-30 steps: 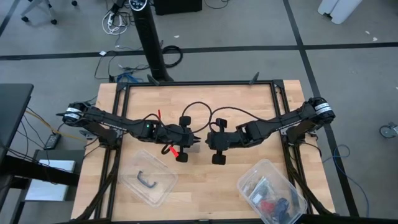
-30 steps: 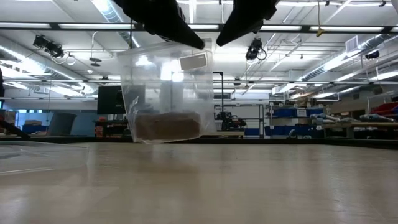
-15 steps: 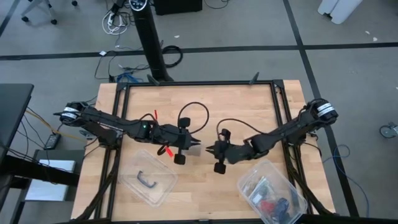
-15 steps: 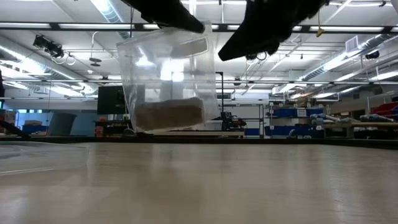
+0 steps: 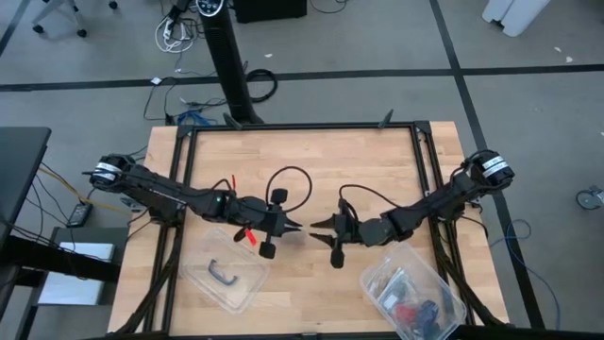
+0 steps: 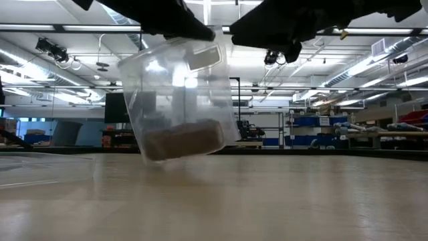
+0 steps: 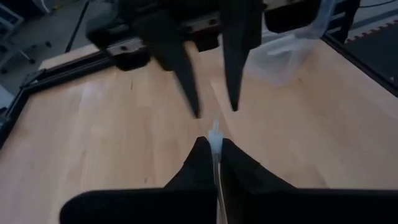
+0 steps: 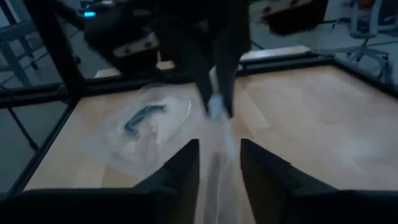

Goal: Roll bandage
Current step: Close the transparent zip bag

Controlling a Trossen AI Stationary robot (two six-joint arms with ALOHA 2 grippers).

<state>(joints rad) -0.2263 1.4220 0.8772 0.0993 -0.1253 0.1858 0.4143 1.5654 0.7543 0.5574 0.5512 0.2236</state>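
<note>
One bandage, low view only.

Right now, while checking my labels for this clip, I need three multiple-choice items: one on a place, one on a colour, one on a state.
1. Where is the bandage? A inside the clear bag; B on the floor; C on a chair.
2. Its colour? A white; B brown; C red.
3. The left gripper is: A wide open; B shut on the clear bag's edge; C out of view.
Answers: A, it lies at the bag's bottom; B, brown shows through the plastic; B, its fingers pinch the clear edge.
</note>
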